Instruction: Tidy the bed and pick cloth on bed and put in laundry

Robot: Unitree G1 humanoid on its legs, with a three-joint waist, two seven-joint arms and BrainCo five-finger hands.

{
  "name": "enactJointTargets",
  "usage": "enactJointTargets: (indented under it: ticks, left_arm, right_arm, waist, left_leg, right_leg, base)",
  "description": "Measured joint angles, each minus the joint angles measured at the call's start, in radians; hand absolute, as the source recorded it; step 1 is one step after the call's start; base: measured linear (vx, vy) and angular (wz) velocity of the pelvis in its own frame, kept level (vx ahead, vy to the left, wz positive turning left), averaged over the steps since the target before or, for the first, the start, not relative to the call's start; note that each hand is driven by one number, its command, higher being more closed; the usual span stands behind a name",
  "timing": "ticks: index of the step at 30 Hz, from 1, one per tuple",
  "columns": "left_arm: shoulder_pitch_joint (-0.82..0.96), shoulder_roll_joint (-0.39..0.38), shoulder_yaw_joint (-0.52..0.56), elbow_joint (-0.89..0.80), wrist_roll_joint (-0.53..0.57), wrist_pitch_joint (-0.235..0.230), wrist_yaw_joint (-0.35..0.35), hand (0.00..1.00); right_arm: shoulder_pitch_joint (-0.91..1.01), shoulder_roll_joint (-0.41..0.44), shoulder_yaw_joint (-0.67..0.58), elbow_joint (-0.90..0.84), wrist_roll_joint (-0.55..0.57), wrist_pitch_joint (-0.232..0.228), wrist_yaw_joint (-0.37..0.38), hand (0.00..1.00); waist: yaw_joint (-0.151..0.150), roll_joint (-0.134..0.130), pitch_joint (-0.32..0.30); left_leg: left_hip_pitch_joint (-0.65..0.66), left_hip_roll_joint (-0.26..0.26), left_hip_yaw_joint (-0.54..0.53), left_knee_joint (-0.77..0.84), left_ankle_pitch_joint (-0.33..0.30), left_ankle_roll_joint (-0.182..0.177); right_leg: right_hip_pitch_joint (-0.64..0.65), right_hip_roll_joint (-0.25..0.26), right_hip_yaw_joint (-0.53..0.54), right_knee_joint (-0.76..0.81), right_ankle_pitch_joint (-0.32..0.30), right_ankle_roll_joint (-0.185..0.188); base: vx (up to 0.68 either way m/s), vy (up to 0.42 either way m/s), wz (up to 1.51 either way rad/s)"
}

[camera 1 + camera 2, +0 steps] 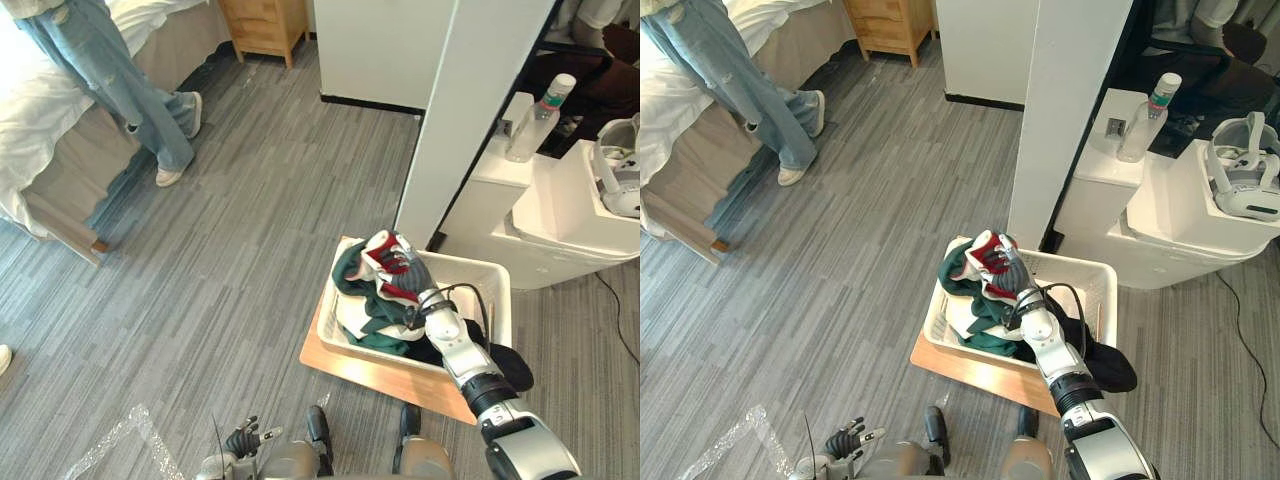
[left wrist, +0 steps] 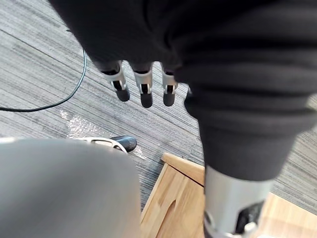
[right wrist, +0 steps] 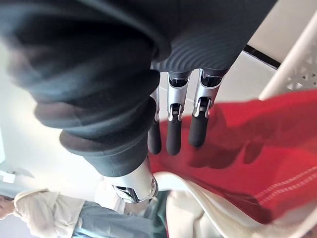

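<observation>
A white laundry basket (image 1: 487,278) sits on a small wooden table (image 1: 365,372) on the grey floor. It holds a heap of green, white and red cloth (image 1: 372,292), and a black cloth (image 1: 512,364) hangs over its near right corner. My right hand (image 3: 174,133) reaches over the basket from the near side. Its fingers are straight and lie against the red and white cloth (image 3: 257,168), not curled round it. My left hand (image 1: 246,439) hangs well above the floor, away from the basket, with its fingers (image 2: 144,91) straight and nothing in them.
The bed (image 1: 35,110) with white sheets is at the far left, and a person in jeans (image 1: 110,70) stands beside it. A wooden nightstand (image 1: 266,25) stands at the back. A white pillar (image 1: 470,120) rises behind the basket. A white counter (image 1: 560,215) holds a bottle (image 1: 541,118) and a headset (image 1: 620,170).
</observation>
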Motion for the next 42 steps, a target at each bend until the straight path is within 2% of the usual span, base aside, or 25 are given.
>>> enactJointTargets:
  ticks: [6,12,19,21,22,24,26,27,29,31,33,35,39,42]
  left_arm:
    - [0.011,0.023,0.009,-0.004,0.025,0.016,0.0,0.0]
    - [0.017,0.021,0.009,-0.005,0.054,0.025,0.003,0.0]
    - [0.047,0.019,0.012,-0.003,0.068,0.042,0.006,0.0]
    - [0.072,0.017,0.021,-0.003,0.067,0.041,0.01,0.0]
    - [0.076,0.017,0.021,-0.003,0.067,0.042,0.01,0.0]
    - [0.092,0.015,0.02,-0.002,0.067,0.047,0.005,0.0]
    - [0.096,0.013,0.018,-0.002,0.067,0.053,0.005,0.0]
    - [0.097,0.013,0.018,-0.002,0.064,0.056,0.005,0.0]
    - [0.098,0.011,0.017,-0.001,0.057,0.058,0.005,0.0]
    - [0.1,0.008,0.018,-0.001,0.045,0.059,0.007,0.0]
    - [0.097,0.005,0.018,-0.001,0.038,0.06,0.005,0.0]
    - [0.097,0.001,0.018,0.004,0.037,0.06,0.004,0.0]
    - [0.094,-0.008,0.019,0.005,0.031,0.06,0.002,0.0]
    - [0.077,-0.009,0.028,0.032,0.029,0.059,-0.007,0.0]
  right_arm:
    - [0.073,-0.013,-0.025,-0.124,-0.073,0.0,-0.017,0.0]
    - [0.111,-0.049,-0.092,-0.181,-0.092,0.016,-0.017,0.0]
    - [0.267,-0.062,-0.32,-0.213,-0.062,0.11,-0.072,0.0]
    - [0.312,-0.075,-0.4,-0.213,-0.029,0.132,-0.09,0.0]
    - [0.317,-0.076,-0.41,-0.212,-0.022,0.134,-0.093,0.0]
    - [0.352,-0.081,-0.498,-0.184,0.028,0.157,-0.108,0.0]
    - [0.368,-0.082,-0.55,-0.119,0.089,0.185,-0.104,0.0]
    - [0.383,-0.082,-0.57,-0.074,0.131,0.213,-0.102,0.0]
    - [0.402,-0.079,-0.573,-0.025,0.189,0.244,-0.101,0.0]
    - [0.414,-0.077,-0.574,0.056,0.245,0.284,-0.069,0.0]
    - [0.415,-0.061,-0.583,0.208,0.267,0.286,-0.023,0.0]
    - [0.427,-0.012,-0.588,0.365,0.286,0.285,0.031,0.0]
    - [0.448,0.066,-0.587,0.486,0.35,0.286,0.116,0.0]
    - [0.47,0.122,-0.577,0.529,0.422,0.321,0.172,0.0]
  waist:
    - [-0.002,-0.055,-0.044]
    - [-0.013,-0.055,-0.067]
    - [-0.034,-0.053,-0.107]
    - [-0.058,-0.051,-0.122]
    - [-0.06,-0.051,-0.124]
    - [-0.083,-0.047,-0.147]
    - [-0.087,-0.046,-0.16]
    - [-0.09,-0.045,-0.166]
    - [-0.096,-0.041,-0.168]
    - [-0.098,-0.037,-0.174]
    - [-0.093,-0.035,-0.177]
    - [-0.086,-0.031,-0.18]
    - [-0.085,-0.029,-0.181]
    - [-0.082,-0.031,-0.18]
  left_leg:
    - [0.021,0.011,0.011,-0.002,-0.001,-0.001]
    - [0.029,0.011,0.033,-0.009,-0.001,-0.001]
    - [0.045,0.015,0.086,-0.01,-0.008,-0.007]
    - [0.047,0.018,0.107,-0.01,-0.016,-0.014]
    - [0.049,0.018,0.11,-0.01,-0.017,-0.014]
    - [0.058,0.022,0.124,-0.01,-0.022,-0.017]
    - [0.064,0.026,0.137,-0.01,-0.024,-0.02]
    - [0.065,0.028,0.138,-0.01,-0.024,-0.02]
    - [0.065,0.029,0.138,-0.01,-0.024,-0.02]
    - [0.066,0.029,0.138,-0.01,-0.025,-0.02]
    - [0.073,0.03,0.137,-0.011,-0.025,-0.021]
    - [0.083,0.03,0.135,-0.011,-0.027,-0.023]
    - [0.084,0.028,0.132,-0.011,-0.028,-0.022]
    - [0.098,0.028,0.113,-0.011,-0.034,-0.021]
  right_leg:
    - [0.03,0.016,0.006,-0.031,0.008,0.003]
    - [0.034,0.024,0.026,-0.05,0.023,0.004]
    - [0.034,0.038,0.082,-0.07,0.038,0.004]
    - [0.028,0.044,0.104,-0.071,0.038,0.004]
    - [0.028,0.045,0.107,-0.072,0.038,0.004]
    - [0.029,0.05,0.121,-0.072,0.035,0.001]
    - [0.029,0.055,0.131,-0.073,0.034,0.002]
    - [0.029,0.057,0.132,-0.073,0.033,0.001]
    - [0.029,0.058,0.131,-0.073,0.032,0.002]
    - [0.03,0.059,0.131,-0.073,0.031,0.002]
    - [0.038,0.059,0.13,-0.073,0.029,0.0]
    - [0.049,0.059,0.128,-0.076,0.028,-0.002]
    - [0.052,0.057,0.125,-0.079,0.028,-0.001]
    - [0.082,0.054,0.102,-0.092,0.027,0.0]
  base:
    - [0.0,-0.022,-0.05]
    - [-0.05,-0.014,-0.11]
    - [-0.04,-0.018,-0.22]
    - [-0.07,-0.015,-0.25]
    - [-0.04,-0.011,-0.29]
    - [-0.02,-0.016,-0.2]
    - [-0.02,-0.024,-0.17]
    - [-0.03,-0.029,-0.11]
    - [0.0,0.0,0.0]
    - [0.0,0.0,0.0]
    - [0.0,0.0,0.0]
    - [0.0,0.0,0.0]
    - [0.0,-0.001,0.02]
    - [-0.01,-0.012,0.17]
